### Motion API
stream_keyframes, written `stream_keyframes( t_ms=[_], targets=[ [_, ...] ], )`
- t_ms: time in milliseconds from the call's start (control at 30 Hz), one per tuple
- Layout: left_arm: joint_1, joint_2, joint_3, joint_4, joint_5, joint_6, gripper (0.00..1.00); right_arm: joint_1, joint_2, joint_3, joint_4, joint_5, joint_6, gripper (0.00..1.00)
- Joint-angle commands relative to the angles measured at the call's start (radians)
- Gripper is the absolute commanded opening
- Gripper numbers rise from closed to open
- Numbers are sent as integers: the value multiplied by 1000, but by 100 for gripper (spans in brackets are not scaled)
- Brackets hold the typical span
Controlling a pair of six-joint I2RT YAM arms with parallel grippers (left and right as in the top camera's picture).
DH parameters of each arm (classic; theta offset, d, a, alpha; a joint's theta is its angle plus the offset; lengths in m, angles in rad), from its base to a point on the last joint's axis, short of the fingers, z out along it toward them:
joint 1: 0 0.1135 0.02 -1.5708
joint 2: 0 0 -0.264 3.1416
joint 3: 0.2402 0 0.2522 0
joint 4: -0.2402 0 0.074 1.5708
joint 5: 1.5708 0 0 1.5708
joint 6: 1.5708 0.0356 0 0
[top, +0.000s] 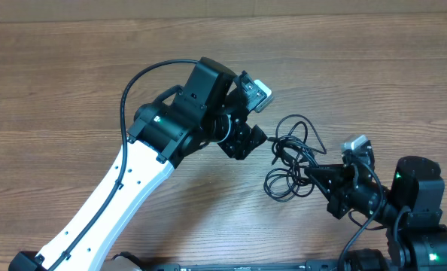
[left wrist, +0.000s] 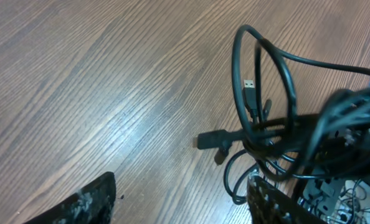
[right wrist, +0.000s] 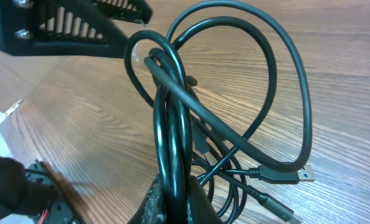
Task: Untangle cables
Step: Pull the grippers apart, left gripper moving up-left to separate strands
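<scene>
The cables (top: 291, 154) are a tangle of thin black cords with USB plugs, held up above the wooden table right of centre. My right gripper (top: 314, 173) is shut on several strands of the bundle; in the right wrist view the cables (right wrist: 172, 143) run up from between the fingers (right wrist: 175, 199) and loop out, with a USB plug (right wrist: 300, 175) at the right. My left gripper (top: 246, 141) is open and empty just left of the bundle; in the left wrist view its fingers (left wrist: 185, 199) straddle bare table, with the cables (left wrist: 266, 118) to the right.
The wooden table (top: 73, 83) stretches around both arms. A thick black robot cable (top: 129, 94) arcs over the left arm. The right arm base (top: 419, 218) sits at the lower right corner.
</scene>
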Motion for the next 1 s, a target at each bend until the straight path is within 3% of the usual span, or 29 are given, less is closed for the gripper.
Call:
stream_keyframes(
  t_ms=[0,167,300,467,600,767,967],
  targets=[
    [-6,-28,28,-2,44,-31,70,-2,-2,-5,23,125,128,4],
    [-6,-28,28,18,160,-40,67,-2,-2,-5,103,157,343,4],
    [-7,-28,28,67,206,-127,71,-2,-2,-5,160,157,478,4],
    [-40,-28,28,119,202,-159,76,-2,-2,-5,198,71,512,4],
    [-86,-19,27,148,134,-168,78,-2,-3,-5,222,66,560,4],
    [-130,32,27,158,-122,-306,77,-2,-3,-5,220,61,600,4],
    [-130,84,27,196,-137,-362,77,-2,-3,-5,247,6,599,4]
  ],
)
